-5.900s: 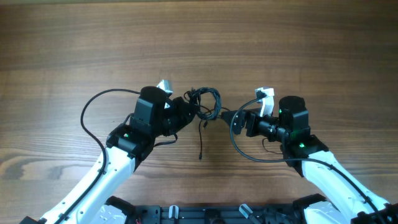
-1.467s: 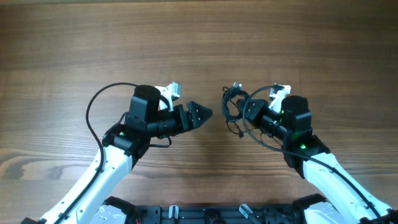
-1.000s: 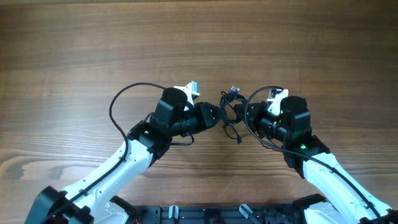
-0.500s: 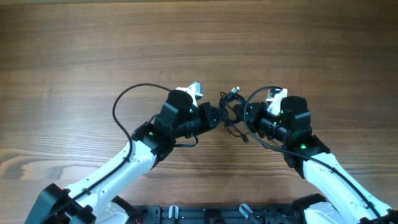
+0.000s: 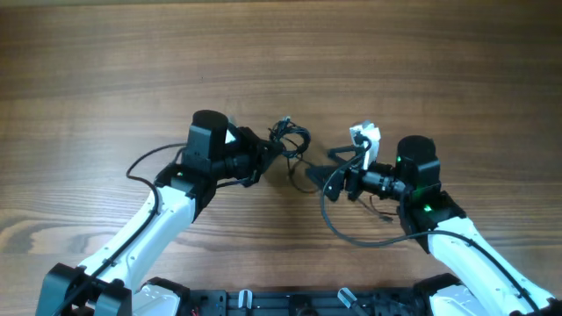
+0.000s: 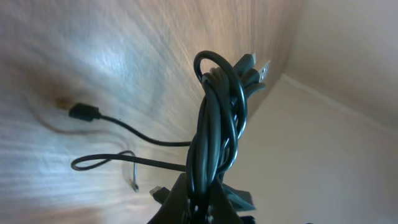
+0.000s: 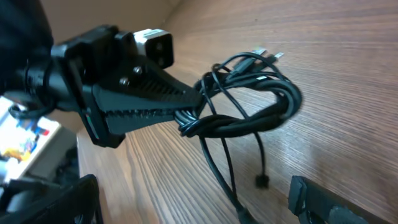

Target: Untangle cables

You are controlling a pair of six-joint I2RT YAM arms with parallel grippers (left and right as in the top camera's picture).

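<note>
table [image 5: 281, 53]: a wood-grain surface is shown from above, with 2 arms reaching toward its middle.
left gripper [image 5: 269, 151]: the jaws are clamped on the cables; in the right wrist view its ribbed fingers [image 7: 146, 102] are seen pinched together on the near end of the bundle.
right gripper [image 5: 323, 168]: the jaws are spread wide and nothing is gripped; its 2 fingers are seen at opposite lower edges of the right wrist view.
cables [image 5: 291, 140]: a black coiled bundle is held at the left fingertips, between the 2 grippers and nearer the left one; it appears raised off the wood.
bundle form: several loops are twisted into 1 elongated coil [image 6: 217, 124].
plug ends [image 6: 260, 68]: metal-tipped plugs are seen at the far end of the coil.
loose strands [image 7: 227, 168]: 2 thin strands hang from the coil; 1 is ended by a small black plug [image 7: 262, 181].
contact: whether a trailing strand touches the right fingers cannot be told.
</note>
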